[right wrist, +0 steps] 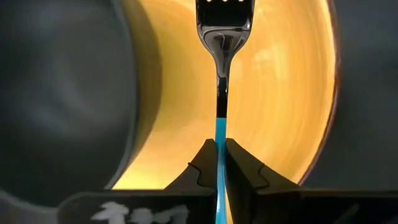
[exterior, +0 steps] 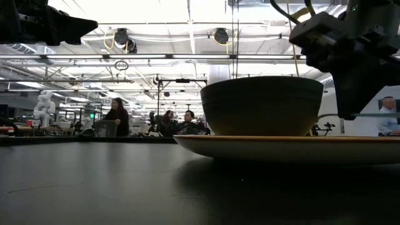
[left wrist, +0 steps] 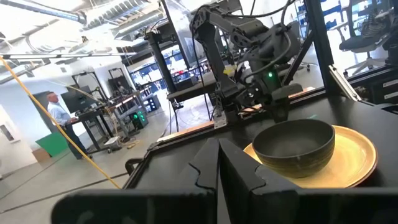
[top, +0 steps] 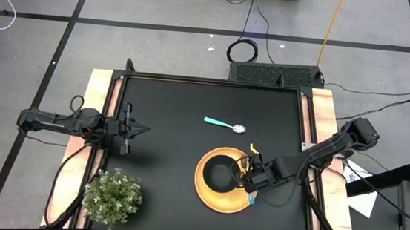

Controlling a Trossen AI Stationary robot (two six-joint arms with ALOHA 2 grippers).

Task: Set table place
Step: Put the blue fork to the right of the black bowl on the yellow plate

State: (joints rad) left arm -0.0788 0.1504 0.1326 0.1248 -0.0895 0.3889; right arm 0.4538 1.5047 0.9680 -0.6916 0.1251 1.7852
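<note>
Right fingers (right wrist: 219,163): I see them shut tight on the fork (right wrist: 221,37) over the plate (top: 220,198)
Bowl (top: 220,173): on plate
Left fingers (top: 142,131): closed, hold nothing

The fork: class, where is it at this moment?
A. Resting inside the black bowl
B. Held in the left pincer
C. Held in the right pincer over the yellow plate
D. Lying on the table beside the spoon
C: the right pincer is shut on the fork's teal handle, above the yellow plate.
</note>
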